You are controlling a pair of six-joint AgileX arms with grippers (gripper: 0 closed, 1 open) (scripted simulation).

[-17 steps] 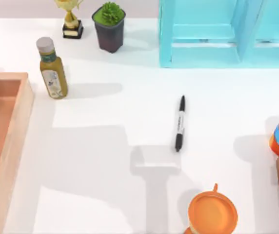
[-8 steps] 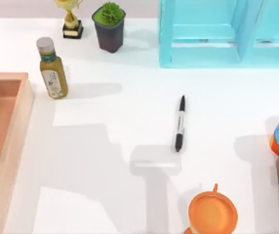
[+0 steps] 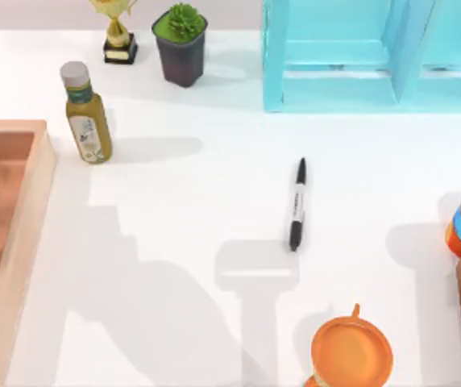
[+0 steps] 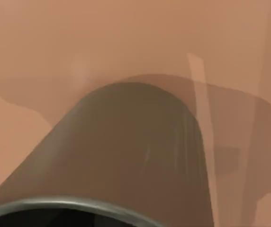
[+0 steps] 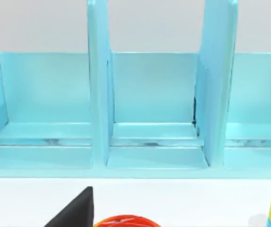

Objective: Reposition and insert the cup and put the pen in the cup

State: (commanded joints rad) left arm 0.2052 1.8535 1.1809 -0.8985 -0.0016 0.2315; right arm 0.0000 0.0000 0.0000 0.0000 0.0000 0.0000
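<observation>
The pen (image 3: 297, 205) lies flat in the middle of the white table (image 3: 174, 242), well apart from the orange mug (image 3: 351, 352) near the front edge. The cup (image 4: 135, 151) lies on its side, right up close in the left wrist view, on the brown floor of the wooden tray (image 3: 29, 201) at the table's left side. I cannot tell if either arm's pincer is open or closed.

Matt olive-grey cup (image 4: 135, 151) on smooth wooden tray (image 3: 21, 234); glossy plastic-looking pen (image 3: 296, 205) on matt white table (image 3: 174, 242).
</observation>
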